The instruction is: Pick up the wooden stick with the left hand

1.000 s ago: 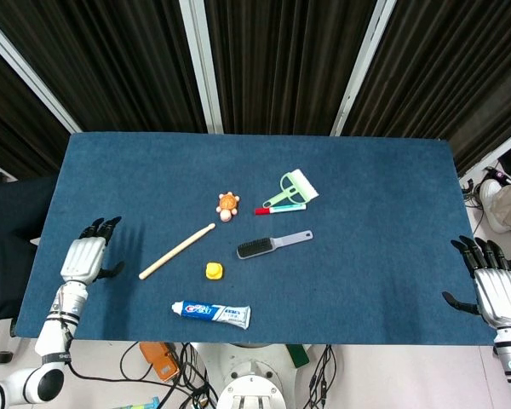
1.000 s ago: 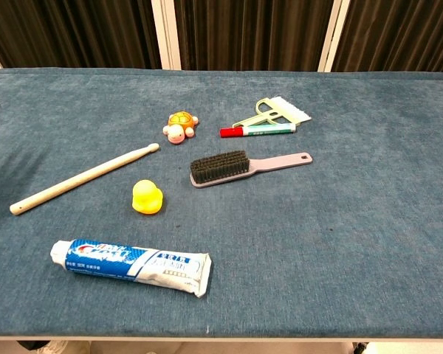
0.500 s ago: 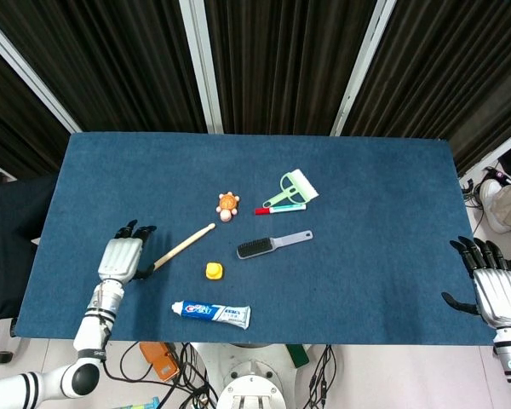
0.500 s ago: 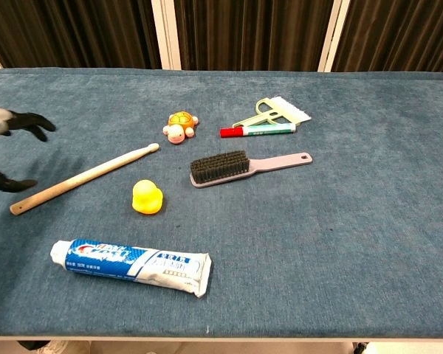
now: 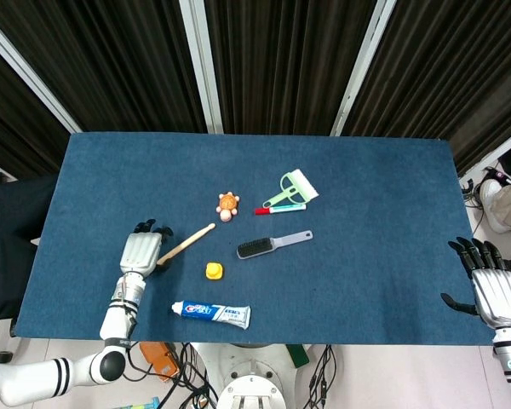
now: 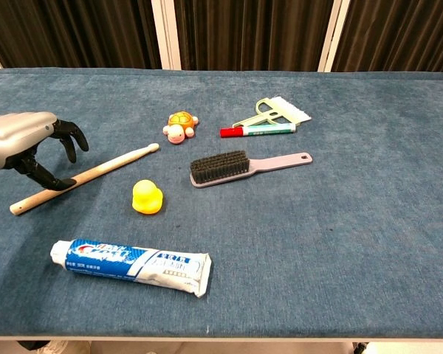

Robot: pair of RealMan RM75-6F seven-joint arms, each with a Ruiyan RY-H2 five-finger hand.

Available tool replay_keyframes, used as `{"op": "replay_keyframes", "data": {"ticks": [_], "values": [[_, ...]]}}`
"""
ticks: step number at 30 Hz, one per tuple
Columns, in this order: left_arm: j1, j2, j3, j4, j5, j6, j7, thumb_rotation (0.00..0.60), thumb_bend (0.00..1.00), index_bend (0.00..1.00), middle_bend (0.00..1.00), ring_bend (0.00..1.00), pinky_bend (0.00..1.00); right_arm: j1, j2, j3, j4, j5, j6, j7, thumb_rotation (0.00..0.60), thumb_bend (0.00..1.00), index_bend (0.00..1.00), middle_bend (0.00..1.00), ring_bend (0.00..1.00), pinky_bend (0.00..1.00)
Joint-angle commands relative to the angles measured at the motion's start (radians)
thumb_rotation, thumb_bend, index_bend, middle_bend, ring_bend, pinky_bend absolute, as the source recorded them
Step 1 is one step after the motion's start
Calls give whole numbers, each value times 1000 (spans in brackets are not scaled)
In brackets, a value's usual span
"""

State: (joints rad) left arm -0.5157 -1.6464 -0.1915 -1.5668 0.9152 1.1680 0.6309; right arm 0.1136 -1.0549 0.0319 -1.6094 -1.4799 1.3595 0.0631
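Observation:
The wooden stick [image 5: 190, 239] [image 6: 111, 164] lies slantwise on the blue table, thin tip toward the toy turtle. My left hand [image 5: 142, 251] [image 6: 26, 144] hovers over the stick's thick lower end, fingers curled down and spread, thumb under the hand near the stick; in the chest view nothing is gripped. My right hand [image 5: 494, 285] hovers open at the table's right front edge, far from the stick, seen only in the head view.
A yellow duck [image 6: 147, 197], toothpaste tube [image 6: 129, 263], dark brush [image 6: 240, 166], toy turtle [image 6: 181, 124], red marker [image 6: 257, 130] and green comb [image 6: 277, 110] lie to the right of the stick. The table's front edge [image 6: 221, 338] is close.
My left hand has moved right from the table's left edge to above the stick's thick end. The stick and my right hand have stayed put.

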Motion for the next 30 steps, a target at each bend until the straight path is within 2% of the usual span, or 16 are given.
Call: {"op": "replay_keyframes", "data": {"ticks": [1,10,21,25,30], "values": [[-4,-8,4,7,-7,4,1,600,234,315,398,124,153,0,0,0,0,1,-1,0,600,293,164,136,83,0],[-10,-32,19,24,-7,19,0,600,239,438,521,221,153,1,0,0,-1,3,-3,3,600,293,164,136,83,0],[-19,-62,27,68,-20,15,-3,600,260,481,563,250,153,2,1,0,-2,5,-6,7,600,293,165,136,84,0],[-20,-70,28,79,-21,13,-9,600,309,528,611,279,153,2,1,0,-2,6,-6,8,600,293,165,136,83,0],[-17,-70,29,97,-17,3,-38,600,422,599,662,313,158,3,1,-1,-3,7,-8,12,600,293,165,137,84,0]]}}
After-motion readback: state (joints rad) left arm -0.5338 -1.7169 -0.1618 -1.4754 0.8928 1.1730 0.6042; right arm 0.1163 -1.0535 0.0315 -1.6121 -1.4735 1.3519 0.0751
